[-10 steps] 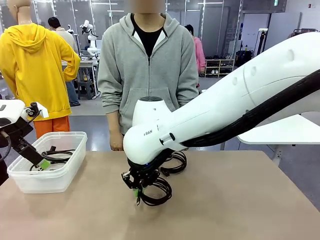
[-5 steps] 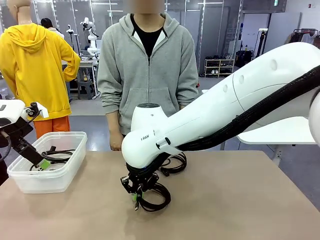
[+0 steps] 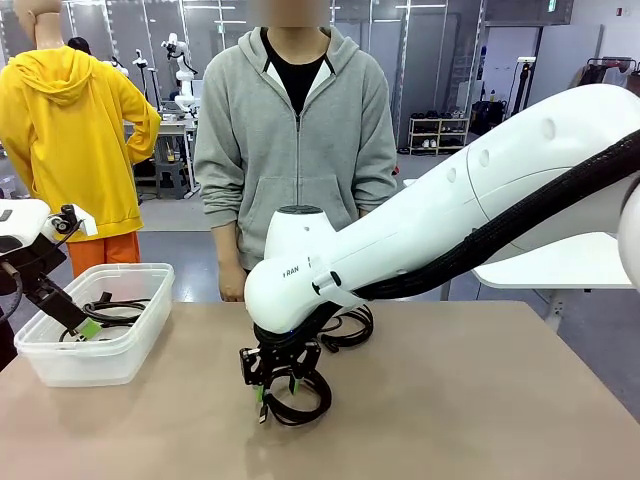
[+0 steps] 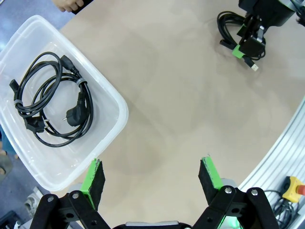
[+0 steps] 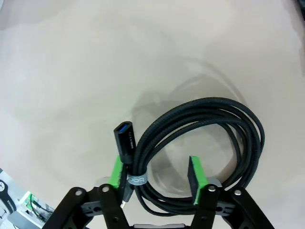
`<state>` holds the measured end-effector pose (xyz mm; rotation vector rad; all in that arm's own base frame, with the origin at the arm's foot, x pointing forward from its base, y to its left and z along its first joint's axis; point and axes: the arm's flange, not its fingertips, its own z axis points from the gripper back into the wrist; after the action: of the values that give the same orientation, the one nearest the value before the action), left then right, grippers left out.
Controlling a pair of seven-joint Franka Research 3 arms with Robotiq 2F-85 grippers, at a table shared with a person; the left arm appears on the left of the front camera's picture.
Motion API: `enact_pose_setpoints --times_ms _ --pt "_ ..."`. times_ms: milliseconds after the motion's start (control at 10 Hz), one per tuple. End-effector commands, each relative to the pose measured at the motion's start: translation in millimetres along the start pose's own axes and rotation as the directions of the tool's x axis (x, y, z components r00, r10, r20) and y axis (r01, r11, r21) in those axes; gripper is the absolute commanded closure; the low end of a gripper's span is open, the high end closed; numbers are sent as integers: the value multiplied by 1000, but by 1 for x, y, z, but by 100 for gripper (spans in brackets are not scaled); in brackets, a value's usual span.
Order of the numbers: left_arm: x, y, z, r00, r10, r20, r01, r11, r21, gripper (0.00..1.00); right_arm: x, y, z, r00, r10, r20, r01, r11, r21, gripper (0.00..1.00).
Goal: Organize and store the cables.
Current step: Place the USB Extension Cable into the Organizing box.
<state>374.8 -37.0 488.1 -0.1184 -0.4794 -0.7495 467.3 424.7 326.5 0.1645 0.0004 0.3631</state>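
The right arm reaches in from the right to the middle of the table (image 3: 480, 400), and the right gripper (image 3: 275, 385) points down over a coiled cable (image 3: 300, 400) that lies flat on the tabletop. In the right wrist view the right gripper (image 5: 155, 164) has its fingers released: the green pads stand apart, one side of the coiled cable (image 5: 209, 138) passes between them, close against one pad with a clear gap to the other, so nothing is clamped. A blue-tipped plug (image 5: 125, 138) at the cable's end sticks out just beside that same pad. A second coil (image 3: 350, 325) lies on the table just beyond the first, toward the far side, partly hidden behind the white arm. At the near left a clear plastic bin (image 3: 130, 345) sits on the table, and the left gripper (image 3: 88, 328) hangs high at its near left corner. From the left wrist view the left gripper (image 4: 151, 162) is spread wide and holds nothing, with bare tabletop between its pads; the bin (image 4: 116, 107) lies to one side, and inside it rests a third coil (image 4: 47, 112) of black cable with its plugs, flat on the bottom. A person (image 3: 295, 140) in a grey hooded top stands at the far edge of the table, arms down.
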Motion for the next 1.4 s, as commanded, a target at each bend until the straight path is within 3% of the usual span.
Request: enact_pose_setpoints --times_ms 0,100,200,600,700,900,1300 --pt "2 0 -1 1000 2 3 -2 1000 7 0 -7 -9 9 999 23 22 -24 999 48 0" --pt "0 0 0 1000 0 0 0 1000 0 0 -10 -10 11 999 40 20 -42 996 81 7" --pt "5 -4 -3 1000 -17 6 17 1000 -15 0 -11 -14 15 999 42 19 -44 993 109 0" --pt "19 -16 -12 1000 -1 -22 -1 996 -87 0 -35 -44 55 990 99 101 -115 977 177 0" --pt "25 -27 -14 999 34 -42 -38 993 -110 0 -49 -62 80 976 140 165 -171 967 190 0" --pt "40 -51 -22 994 78 -79 -88 987 -132 0 -80 -108 120 953 233 193 -273 936 221 0" --pt "74 -94 -41 975 165 -147 -188 969 -158 0 -155 -194 156 895 279 348 -349 924 157 0"
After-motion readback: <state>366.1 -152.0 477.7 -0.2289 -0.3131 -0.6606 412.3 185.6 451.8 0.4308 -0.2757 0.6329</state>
